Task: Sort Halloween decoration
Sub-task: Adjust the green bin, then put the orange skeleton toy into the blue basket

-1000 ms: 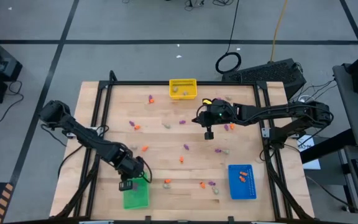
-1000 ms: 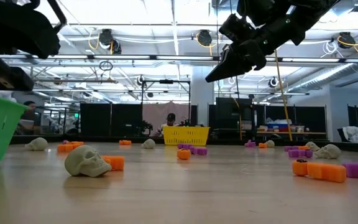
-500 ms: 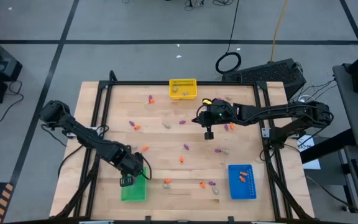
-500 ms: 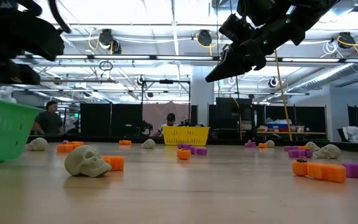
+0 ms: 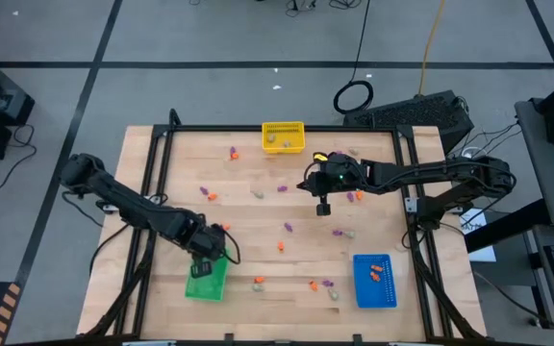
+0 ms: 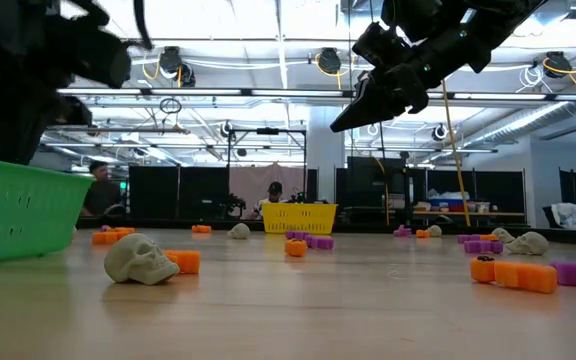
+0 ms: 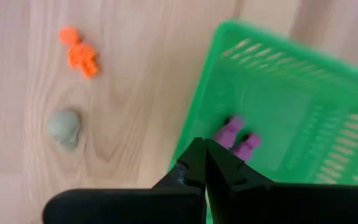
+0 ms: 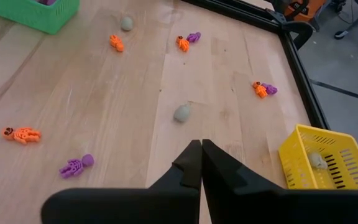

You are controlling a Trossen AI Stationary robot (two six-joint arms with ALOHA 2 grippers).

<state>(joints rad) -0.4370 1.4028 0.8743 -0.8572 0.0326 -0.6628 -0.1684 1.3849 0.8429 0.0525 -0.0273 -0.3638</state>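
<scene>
Nearest you, the left gripper has its fingers pinched together on the rim of the green bin by the table's front edge; purple trinkets lie inside. The blue bin sits toward the front right corner. Halloween decoration is scattered mid-table. The right gripper hangs closed and empty above the centre. The yellow bin stands at the far edge.

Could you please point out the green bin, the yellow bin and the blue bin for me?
green bin [image 5: 207, 279], high view, on its near rim.
yellow bin [image 5: 284, 126], high view, on its far rim.
blue bin [image 5: 374, 296], high view, on its bare floor.
</scene>
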